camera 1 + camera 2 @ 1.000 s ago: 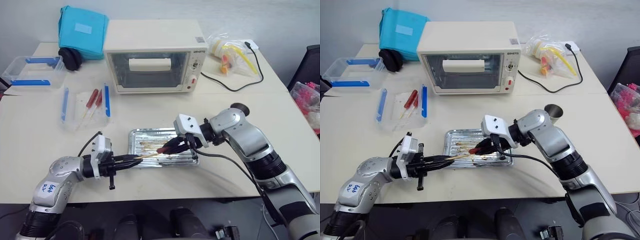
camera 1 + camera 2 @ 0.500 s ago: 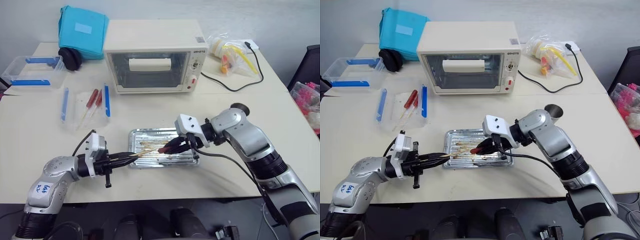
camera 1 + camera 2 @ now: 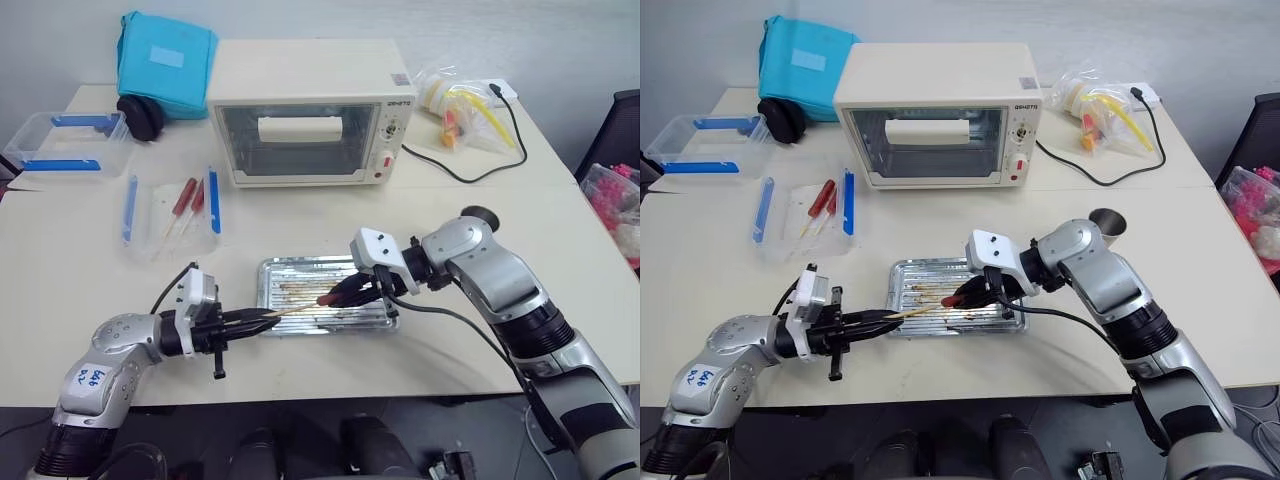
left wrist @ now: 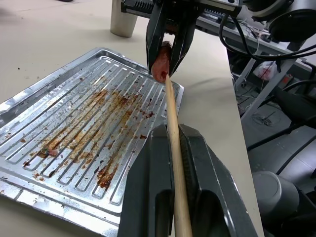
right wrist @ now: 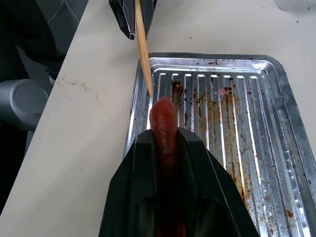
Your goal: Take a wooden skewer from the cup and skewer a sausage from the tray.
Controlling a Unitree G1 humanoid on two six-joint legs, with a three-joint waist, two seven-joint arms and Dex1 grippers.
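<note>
Sausage (image 4: 161, 66) sits pinched in right gripper (image 3: 352, 291) above tray (image 3: 300, 275), w/ wooden skewer (image 4: 174, 148) tip touching its end. Left gripper (image 3: 240, 321) is clamped tight on skewer, level w/ table.

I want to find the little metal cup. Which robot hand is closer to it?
Right. The cup stands just behind the right arm; the right gripper holds the sausage over the tray. The left gripper is farther away.

We see our left gripper (image 3: 883, 320) clamping the wooden skewer (image 3: 918, 311), its tip at the sausage (image 3: 958, 297) pinched in our right gripper (image 3: 965, 295) above the tray (image 3: 908, 272). The cup (image 3: 1107, 221) stands behind our right arm.
</note>
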